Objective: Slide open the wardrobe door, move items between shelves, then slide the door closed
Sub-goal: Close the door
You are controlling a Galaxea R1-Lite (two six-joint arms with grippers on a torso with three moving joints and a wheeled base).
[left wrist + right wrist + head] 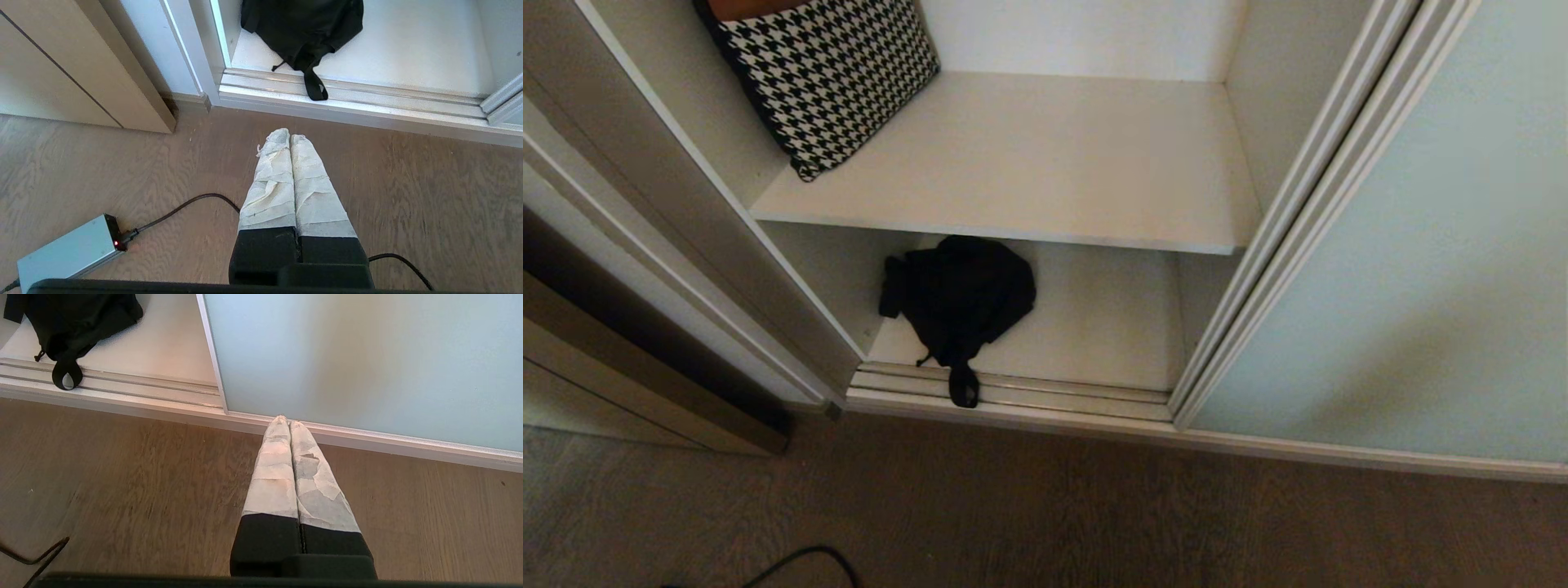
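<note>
The sliding wardrobe door (1405, 269) of frosted pale blue-green glass stands slid to the right, and the left bay is open. A floppy black bag (960, 298) lies on the bottom shelf (1103, 327), its strap loop (964, 390) hanging over the floor track. The shelf above (1045, 163) is bare on its right part. Neither arm shows in the head view. My left gripper (290, 136) hangs shut and empty over the wood floor, short of the track and the bag (302, 28). My right gripper (284, 421) is shut and empty in front of the door's bottom frame (367, 435).
A black-and-white houndstooth cushion (829, 73) leans at the upper shelf's left. A grey power brick (67, 253) with a black cable (184, 204) lies on the floor to the left. A beige panel (654, 384) stands left of the wardrobe.
</note>
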